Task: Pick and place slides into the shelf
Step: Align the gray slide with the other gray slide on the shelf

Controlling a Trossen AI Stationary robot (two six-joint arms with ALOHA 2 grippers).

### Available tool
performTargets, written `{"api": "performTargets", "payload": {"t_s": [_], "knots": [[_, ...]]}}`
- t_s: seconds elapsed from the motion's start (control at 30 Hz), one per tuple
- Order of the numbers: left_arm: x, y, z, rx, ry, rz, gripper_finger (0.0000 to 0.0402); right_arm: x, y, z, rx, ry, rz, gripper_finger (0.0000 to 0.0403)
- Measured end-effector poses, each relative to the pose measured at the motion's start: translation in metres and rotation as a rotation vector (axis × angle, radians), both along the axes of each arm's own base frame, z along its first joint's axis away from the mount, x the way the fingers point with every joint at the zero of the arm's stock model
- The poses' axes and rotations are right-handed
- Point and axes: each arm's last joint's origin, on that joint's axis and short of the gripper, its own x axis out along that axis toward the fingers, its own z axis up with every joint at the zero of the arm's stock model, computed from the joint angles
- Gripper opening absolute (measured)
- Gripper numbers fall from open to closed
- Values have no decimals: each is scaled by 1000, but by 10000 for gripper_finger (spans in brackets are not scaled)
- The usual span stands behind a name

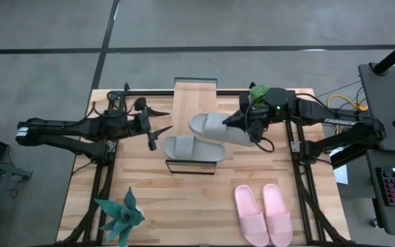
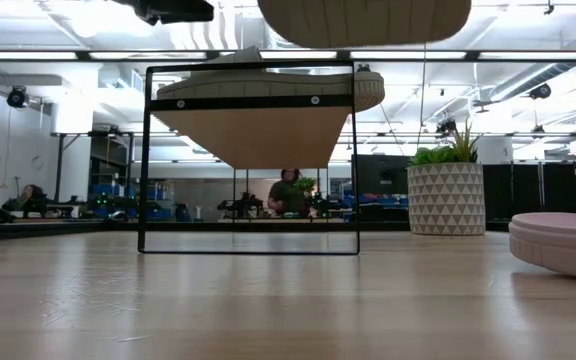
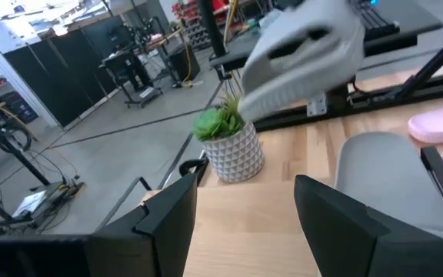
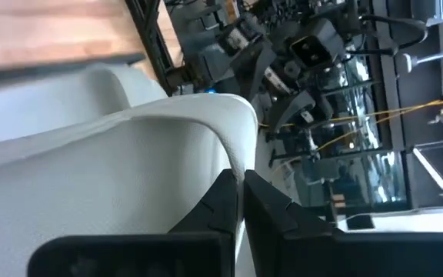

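Right gripper pinching grey slide above shelf — left gripper open.

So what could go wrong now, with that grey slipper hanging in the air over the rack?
The right tool pinches only the strap edge of the raised grey slide, so the slide could slip out or swing. The other grey slide already lies on the shelf near its front end; setting the second down beside it might nudge it off. The left tool waits open close by, so the arms might bump.
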Motion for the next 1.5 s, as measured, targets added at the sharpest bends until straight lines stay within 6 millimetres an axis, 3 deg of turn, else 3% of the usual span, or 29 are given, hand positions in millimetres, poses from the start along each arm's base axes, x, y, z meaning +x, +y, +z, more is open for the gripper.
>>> {"api": "performTargets", "payload": {"t_s": [0.3, 0.63, 0.9, 1.23, 1.5], "knots": [[-13, -1, 7, -51, -49, -15, 204, 36, -38, -19, -81, 47, -62, 8], [-16, -1, -2, -52, 44, -18, 204, 72, -70, -5, -59, 140, 11, 8], [-27, -1, 0, -52, 49, -18, 204, 104, -83, -8, -91, 262, 49, 8], [-38, -1, 6, -45, 6, -17, 204, 117, -108, -23, -129, 332, 73, 8], [-40, -1, 8, -42, -2, -17, 204, 123, -114, -43, -103, 363, 152, 8]]}}
